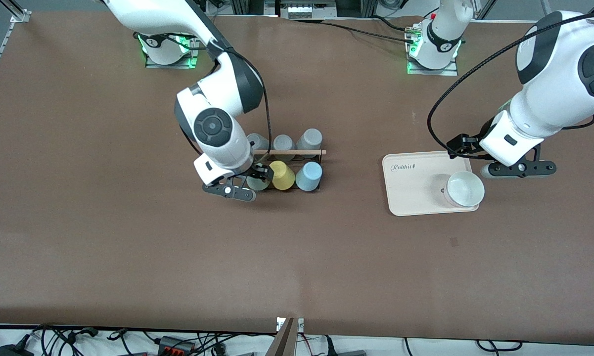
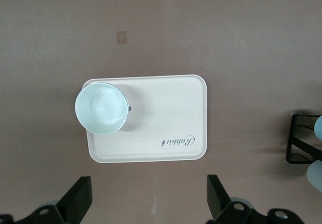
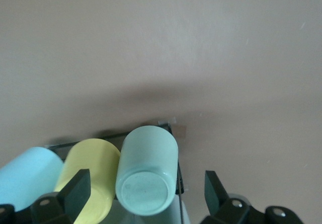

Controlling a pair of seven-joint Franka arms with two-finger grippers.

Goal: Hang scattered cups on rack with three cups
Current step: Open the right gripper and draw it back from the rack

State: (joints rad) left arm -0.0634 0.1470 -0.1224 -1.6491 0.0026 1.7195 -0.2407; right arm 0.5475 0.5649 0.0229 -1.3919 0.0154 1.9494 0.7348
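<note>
The black wire rack (image 1: 321,159) with a wooden rod (image 1: 289,152) holds three cups in its nearer row. The mint green cup (image 1: 259,184) sits at the right arm's end, the yellow cup (image 1: 282,175) in the middle and the light blue cup (image 1: 309,176) at the other end. My right gripper (image 1: 258,178) is open above the mint green cup (image 3: 147,171), and both fingers stand apart from it. My left gripper (image 1: 462,148) hangs open and empty over bare table beside the tray. In the left wrist view the left gripper (image 2: 148,201) has nothing between its fingers.
Three grey cups (image 1: 283,143) stand on the rack's farther row. A cream tray (image 1: 410,188) lies toward the left arm's end, with a pale upright bowl (image 1: 465,189) on one corner. The rack's end (image 2: 302,138) shows in the left wrist view.
</note>
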